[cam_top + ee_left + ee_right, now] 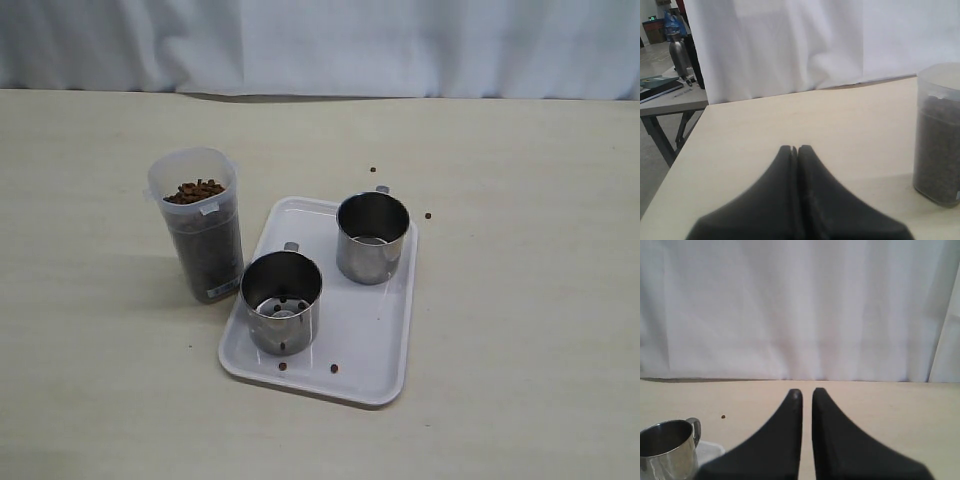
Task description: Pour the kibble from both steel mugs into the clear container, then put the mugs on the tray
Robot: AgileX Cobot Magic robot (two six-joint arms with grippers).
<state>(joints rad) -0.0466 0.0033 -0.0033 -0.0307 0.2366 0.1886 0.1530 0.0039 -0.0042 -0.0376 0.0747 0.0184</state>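
Note:
Both steel mugs stand upright on the white tray (pixel 375 345), the near mug (pixel 281 300) with a few pellets left inside, the far mug (pixel 372 237) looking empty. Left of the tray stands the clear container (pixel 200 235), nearly full of kibble (pixel 195 190). Neither gripper shows in the exterior view. My left gripper (pixel 795 148) is shut and empty, well above bare table, with the container (pixel 938 135) off to one side. My right gripper (pixel 807 392) is shut with nothing held, apart from the mug (pixel 667 447) and the tray corner (pixel 710 450).
Loose pellets lie on the tray's front (pixel 283 366) and on the table behind it (pixel 428 215). A white curtain (pixel 320 45) closes the back. The left wrist view shows the table's side edge (pixel 685 150) and a second table with bottles (pixel 677 55) beyond.

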